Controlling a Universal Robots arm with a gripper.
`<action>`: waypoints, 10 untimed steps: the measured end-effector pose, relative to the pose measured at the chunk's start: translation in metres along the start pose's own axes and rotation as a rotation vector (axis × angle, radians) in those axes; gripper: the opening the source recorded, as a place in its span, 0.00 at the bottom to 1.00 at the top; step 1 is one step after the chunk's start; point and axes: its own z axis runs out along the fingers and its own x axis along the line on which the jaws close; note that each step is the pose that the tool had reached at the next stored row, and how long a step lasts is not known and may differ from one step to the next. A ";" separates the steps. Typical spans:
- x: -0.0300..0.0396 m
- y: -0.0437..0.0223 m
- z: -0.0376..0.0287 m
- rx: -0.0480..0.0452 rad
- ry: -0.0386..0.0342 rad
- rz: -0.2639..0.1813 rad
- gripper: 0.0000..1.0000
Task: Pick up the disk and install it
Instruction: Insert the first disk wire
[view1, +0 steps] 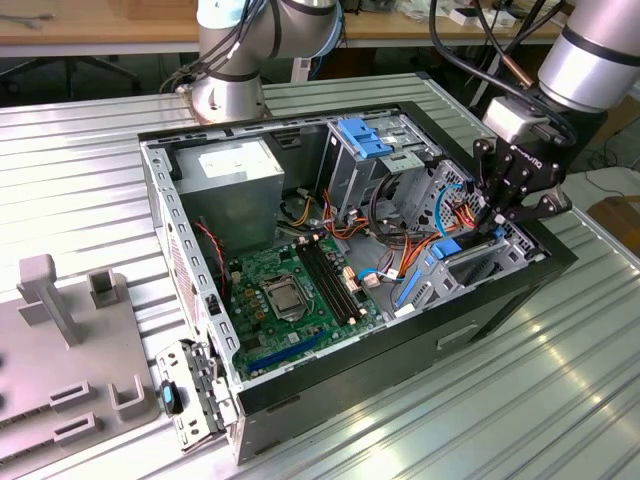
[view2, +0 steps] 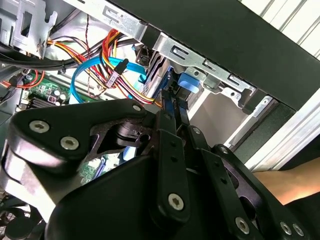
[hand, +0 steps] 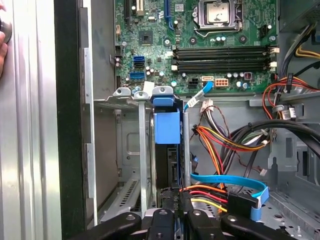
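A: The disk (hand: 167, 150) — a flat metal hard drive framed by a blue plastic bracket — is seen standing on edge in a slot of the metal drive cage, at the corner of the open black computer case (view1: 500, 290) toward the exterior view's right.

B: And the black multi-link gripper (view1: 497, 222)?

A: It is positioned directly over that slot. In the first wrist view its black fingertips (hand: 172, 212) are drawn close together at the drive's near edge. Whether the edge is actually clamped cannot be told, since the contact is hidden by the linkage.

B: What is found around the drive?

A: A bundle of orange, yellow and red power wires (hand: 210, 145) and a flat blue data cable (hand: 235, 182) are seen just beside it. The green motherboard (view1: 290, 290) lies across the floor of the case, right next to the drive cage.

B: Anything outside the case?

A: The case rests on a ribbed metal table (view1: 80, 170), and a grey fixture (view1: 60, 340) is seen at the exterior view's left.
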 end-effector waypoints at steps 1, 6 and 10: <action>0.0001 0.0000 -0.0027 0.0000 -0.0003 0.000 0.16; -0.0012 0.0000 -0.0005 -0.0002 -0.0001 0.008 0.16; -0.0013 0.0000 0.0010 -0.0003 -0.0001 0.008 0.16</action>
